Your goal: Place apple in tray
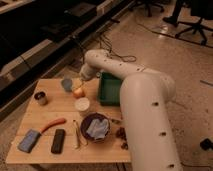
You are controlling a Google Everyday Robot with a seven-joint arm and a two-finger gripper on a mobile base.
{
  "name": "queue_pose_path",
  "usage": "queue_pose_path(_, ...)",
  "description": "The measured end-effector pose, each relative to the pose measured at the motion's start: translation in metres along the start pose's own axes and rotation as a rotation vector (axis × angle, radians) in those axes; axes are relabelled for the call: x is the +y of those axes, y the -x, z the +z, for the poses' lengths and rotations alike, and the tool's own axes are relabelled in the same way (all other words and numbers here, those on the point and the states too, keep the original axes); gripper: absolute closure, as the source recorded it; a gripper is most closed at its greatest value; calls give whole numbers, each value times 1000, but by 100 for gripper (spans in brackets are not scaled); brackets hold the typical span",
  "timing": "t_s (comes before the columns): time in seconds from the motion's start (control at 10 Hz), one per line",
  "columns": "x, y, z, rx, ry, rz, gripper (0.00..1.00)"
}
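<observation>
The apple [78,92], small, yellowish-orange with a red blush, sits on the wooden table [55,107] left of the tray. The dark green rectangular tray [111,88] stands at the table's back right, partly hidden by my white arm. My gripper [80,82] hangs just above and behind the apple, between it and a grey-blue cup. A white cup [82,105] stands just in front of the apple.
A grey-blue cup [66,84] and a dark can [40,97] stand at the back left. An orange stick [53,124], blue sponge [29,140], black remote [58,140] and a dark bowl with blue cloth [96,126] lie in front. Dark berries [121,134] lie by my arm.
</observation>
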State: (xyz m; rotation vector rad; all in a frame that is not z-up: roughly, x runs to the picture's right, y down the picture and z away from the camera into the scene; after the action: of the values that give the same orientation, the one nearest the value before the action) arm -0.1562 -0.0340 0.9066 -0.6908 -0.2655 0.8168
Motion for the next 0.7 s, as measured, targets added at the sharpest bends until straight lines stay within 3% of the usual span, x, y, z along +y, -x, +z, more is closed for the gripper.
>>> queue_pose_path(0.2,6,-2,12,22,-1,-2,20)
queue_pose_path(0.4,10,-15,37,62,-19,-14,20)
queue_pose_path(0.7,12,-22,53,88,-43,-25,20)
